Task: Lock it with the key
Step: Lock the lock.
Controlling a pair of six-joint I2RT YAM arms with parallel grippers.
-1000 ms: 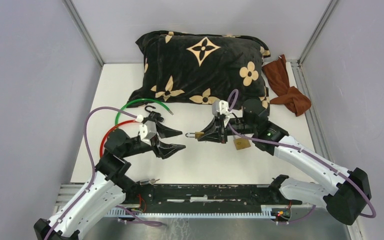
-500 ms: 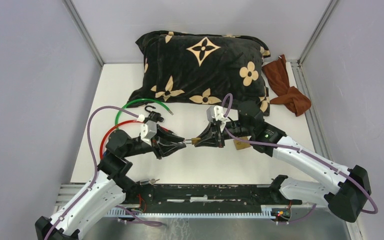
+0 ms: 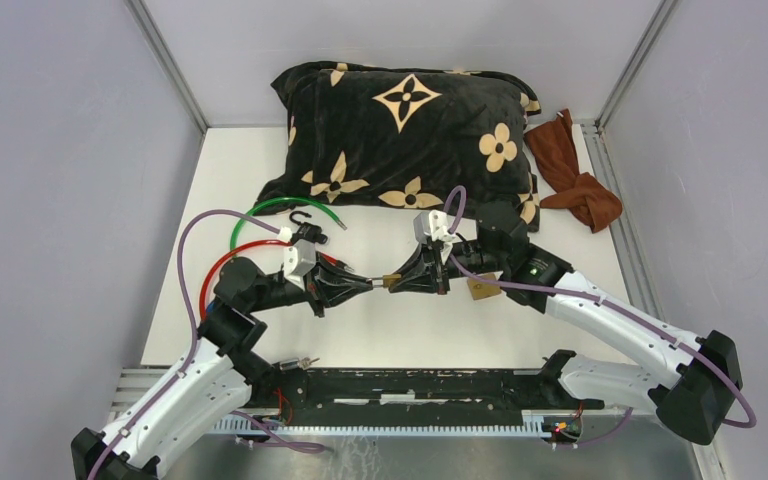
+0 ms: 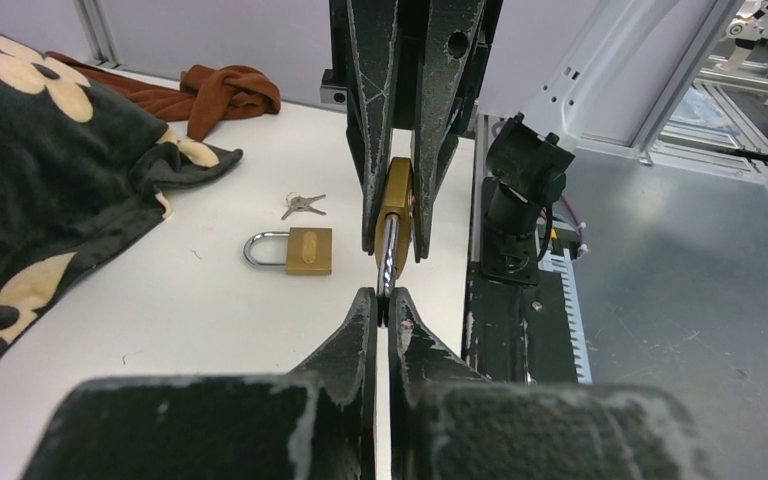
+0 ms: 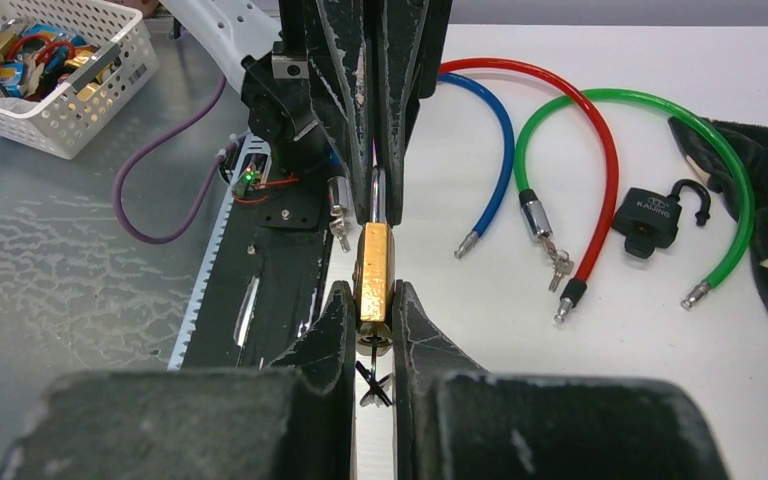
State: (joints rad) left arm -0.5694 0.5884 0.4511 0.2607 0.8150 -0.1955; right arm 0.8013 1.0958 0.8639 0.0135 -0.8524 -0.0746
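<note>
A small brass padlock point(image 5: 374, 270) hangs in the air between the two arms, above the table's middle point(image 3: 390, 281). My right gripper point(image 5: 372, 300) is shut on its brass body. A key point(image 5: 372, 375) sticks out of the lock's underside, between the right fingers. My left gripper point(image 4: 386, 305) faces it from the left and is shut on the tip of the silver shackle point(image 4: 387, 262). In the top view the two grippers meet tip to tip, left gripper point(image 3: 368, 286) against right gripper point(image 3: 396, 280).
A second brass padlock point(image 3: 483, 288) and loose keys point(image 4: 302, 205) lie under the right arm. Red point(image 5: 600, 150), blue point(image 5: 500, 140) and green point(image 5: 660, 120) cable locks and a black padlock point(image 5: 650, 215) lie at left. The pillow point(image 3: 405, 130) and brown cloth point(image 3: 575, 175) sit behind.
My left gripper has moved right, up to the padlock, and gone from open to shut on the shackle. The right gripper shifted slightly toward the front with the lock.
</note>
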